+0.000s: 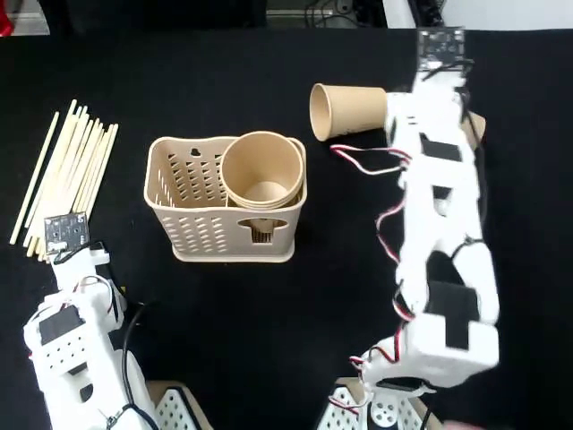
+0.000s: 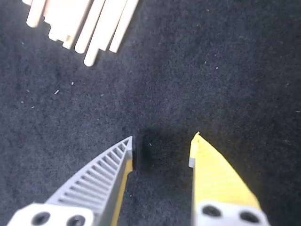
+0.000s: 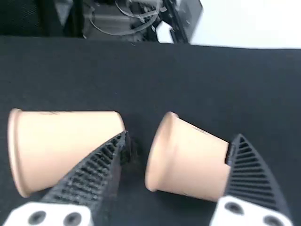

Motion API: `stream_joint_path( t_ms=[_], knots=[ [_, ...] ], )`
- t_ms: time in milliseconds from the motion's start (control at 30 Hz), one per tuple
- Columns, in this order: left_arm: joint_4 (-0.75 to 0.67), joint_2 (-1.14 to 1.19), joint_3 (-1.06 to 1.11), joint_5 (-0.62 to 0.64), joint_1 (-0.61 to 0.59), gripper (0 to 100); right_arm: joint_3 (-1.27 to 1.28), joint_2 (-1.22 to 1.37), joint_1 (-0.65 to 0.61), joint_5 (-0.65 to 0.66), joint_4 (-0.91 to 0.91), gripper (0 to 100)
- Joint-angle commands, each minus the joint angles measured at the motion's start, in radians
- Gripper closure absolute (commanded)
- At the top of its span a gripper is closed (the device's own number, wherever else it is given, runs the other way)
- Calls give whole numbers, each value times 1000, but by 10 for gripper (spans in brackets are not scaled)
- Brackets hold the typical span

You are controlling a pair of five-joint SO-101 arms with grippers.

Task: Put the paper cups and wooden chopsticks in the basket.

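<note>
Black tabletop (image 1: 269, 54), and the right gripper (image 3: 181, 137) hangs fingers apart astride a tipped paper cup (image 3: 188, 160), so squeeze mid-wall gently, I'd say, while the left gripper (image 2: 163, 137) gapes by the chopsticks (image 2: 80, 23).

basket (image 1: 192, 224) — beige, slotted | paper cups (image 1: 345, 111) tan | chopsticks (image 1: 72, 166) pale wood | table (image 1: 269, 340) black | left claw (image 2: 162, 146) grey and yellow | right claw (image 3: 181, 135) — black

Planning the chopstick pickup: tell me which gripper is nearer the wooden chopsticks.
Left. The left gripper sits just short of the wooden chopsticks; the right gripper is beyond the basket, around a lying cup.
</note>
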Motion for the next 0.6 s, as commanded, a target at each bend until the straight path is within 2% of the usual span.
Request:
stream_joint_path(
  t_ms=[0, 200, 267, 433, 567],
  knots=[
    [2, -12, -8, -5, 10, 801, -68, 117, -11, 17, -97, 655],
    [0, -12, -8, -5, 10, 801, -326, 371, 91, 84, 0, 681],
    [0, -12, -8, -5, 10, 801, -380, 392, 120, 140, 44, 743],
    [0, -12, -8, -5, 10, 801, -357, 297, 146, 275, 74, 992],
    [0, -12, -8, -5, 10, 801, -263, 223, 141, 316, 12, 975]
  ],
)
